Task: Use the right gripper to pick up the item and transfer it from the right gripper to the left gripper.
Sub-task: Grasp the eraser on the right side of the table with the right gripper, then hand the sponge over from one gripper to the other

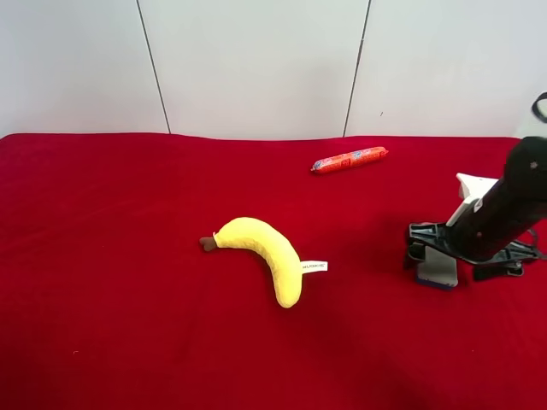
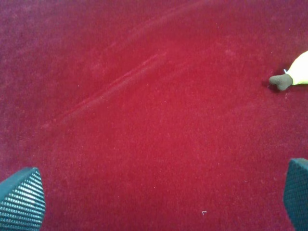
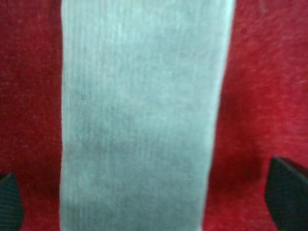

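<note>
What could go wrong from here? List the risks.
1. The item lies flat on the red cloth between the right gripper's open jaws: closing might pinch cloth or slip off its low edges.
2. The left gripper, open, looks at bare cloth near the banana's stem: the handover may need a long carry, where a weak grip could slip.

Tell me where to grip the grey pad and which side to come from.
Best take the grey pad across its narrow width, by the two long edges, coming straight down from above. It lies flat on the red cloth, and the right gripper has its jaws open astride it.
</note>
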Robot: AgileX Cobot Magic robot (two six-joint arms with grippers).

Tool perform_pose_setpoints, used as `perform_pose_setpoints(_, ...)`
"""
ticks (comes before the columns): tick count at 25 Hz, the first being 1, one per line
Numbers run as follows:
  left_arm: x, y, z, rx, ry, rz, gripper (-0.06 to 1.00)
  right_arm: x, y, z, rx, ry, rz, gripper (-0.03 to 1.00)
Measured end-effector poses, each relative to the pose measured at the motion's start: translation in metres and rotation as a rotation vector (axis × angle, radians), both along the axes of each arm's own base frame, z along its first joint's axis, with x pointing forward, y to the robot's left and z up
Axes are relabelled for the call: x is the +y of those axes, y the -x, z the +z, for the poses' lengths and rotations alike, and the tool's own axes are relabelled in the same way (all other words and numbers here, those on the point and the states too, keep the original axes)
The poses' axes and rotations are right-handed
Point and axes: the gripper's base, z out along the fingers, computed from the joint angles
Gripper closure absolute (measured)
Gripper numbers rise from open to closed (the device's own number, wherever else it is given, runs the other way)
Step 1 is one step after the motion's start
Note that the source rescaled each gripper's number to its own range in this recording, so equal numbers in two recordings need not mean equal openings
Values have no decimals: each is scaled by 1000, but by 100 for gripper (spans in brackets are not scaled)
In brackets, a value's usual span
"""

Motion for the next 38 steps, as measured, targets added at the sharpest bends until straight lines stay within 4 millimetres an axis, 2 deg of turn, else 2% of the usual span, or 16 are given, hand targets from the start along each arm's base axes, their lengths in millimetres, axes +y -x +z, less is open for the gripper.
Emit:
perform_pose_setpoints(5, 0, 0, 0, 0, 0, 0, -6, 1, 0, -10, 31, 0, -1, -3)
perform_pose_setpoints(10, 0, 0, 0, 0, 0, 0, -6, 1, 0, -11, 34, 1, 0, -3)
perform_pose_setpoints(12, 0, 0, 0, 0, 0, 0, -6, 1, -1, -10, 36, 0, 0, 0)
perform_pose_setpoints(13, 0, 0, 0, 0, 0, 0, -6, 1, -1, -10, 36, 0, 0, 7)
perform_pose_setpoints(15, 0, 0, 0, 0, 0, 0, -6, 1, 0, -10, 45, 1, 0, 25)
perform_pose_setpoints(18, 0, 0, 0, 0, 0, 0, -6, 1, 2, -11, 60, -4, -7, 71)
perform_pose_setpoints(20, 0, 0, 0, 0, 0, 0, -6, 1, 2, -11, 62, -8, -12, 97)
perform_pose_setpoints(33, 0, 0, 0, 0, 0, 0, -6, 1, 2, -11, 60, -4, 10, 97)
perform_pose_setpoints(38, 0, 0, 0, 0, 0, 0, -6, 8, -10, -1, 61, 7, 100, 97)
